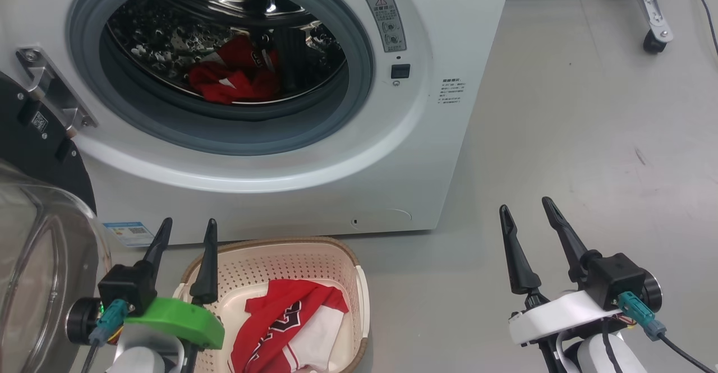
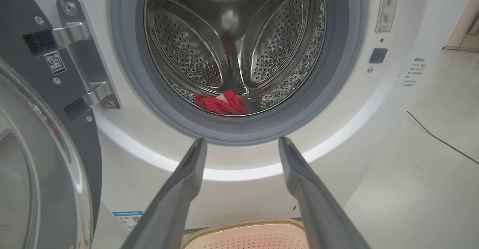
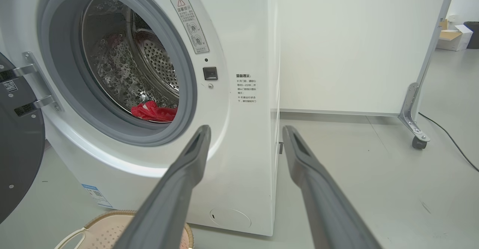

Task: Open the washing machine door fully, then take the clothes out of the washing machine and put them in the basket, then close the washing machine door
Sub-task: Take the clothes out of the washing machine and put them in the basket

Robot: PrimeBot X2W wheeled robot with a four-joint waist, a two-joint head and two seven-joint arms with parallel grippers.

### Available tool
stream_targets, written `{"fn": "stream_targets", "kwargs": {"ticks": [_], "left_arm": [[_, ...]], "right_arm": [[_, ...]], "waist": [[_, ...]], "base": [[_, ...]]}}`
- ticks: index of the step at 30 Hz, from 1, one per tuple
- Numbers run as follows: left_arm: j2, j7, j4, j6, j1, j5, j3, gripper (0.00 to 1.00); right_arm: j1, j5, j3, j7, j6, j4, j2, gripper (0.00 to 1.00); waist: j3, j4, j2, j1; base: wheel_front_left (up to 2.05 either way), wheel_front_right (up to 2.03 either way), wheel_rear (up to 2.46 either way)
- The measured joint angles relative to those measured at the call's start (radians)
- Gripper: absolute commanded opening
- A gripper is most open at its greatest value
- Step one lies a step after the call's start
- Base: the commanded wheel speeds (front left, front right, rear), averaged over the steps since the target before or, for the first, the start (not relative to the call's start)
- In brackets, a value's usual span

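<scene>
- The washing machine door [image 1: 39,221] stands open at the left of the washing machine [image 1: 449,154].
- One red garment [image 1: 291,317] lies in the basket [image 1: 291,263] before the machine; more clothes [image 1: 235,78] remain in its drum.
- Before the machine, the left end effector [image 1: 189,221] and right end effector [image 1: 524,203] gape empty; unloading and door-closing remain.

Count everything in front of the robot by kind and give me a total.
Washing machine: 1
Door: 1
Basket: 1
Red clothes heaps: 2, drum heap, basket heap
Tools: 2, left tool, right tool, both open
Total: 7
</scene>
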Motion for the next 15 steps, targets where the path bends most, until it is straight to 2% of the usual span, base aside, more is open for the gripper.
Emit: {"fn": "stream_targets", "kwargs": {"ticks": [15], "left_arm": [[-0.002,0.0,-0.103,0.019,0.125,0.034,-0.031,1.0]], "right_arm": [[0.067,0.01,-0.009,0.0,-0.019,-0.014,0.003,1.0]], "waist": [[-0.067,-0.008,0.0,0.0]], "base": [[0.0,0.0,0.0]]}}
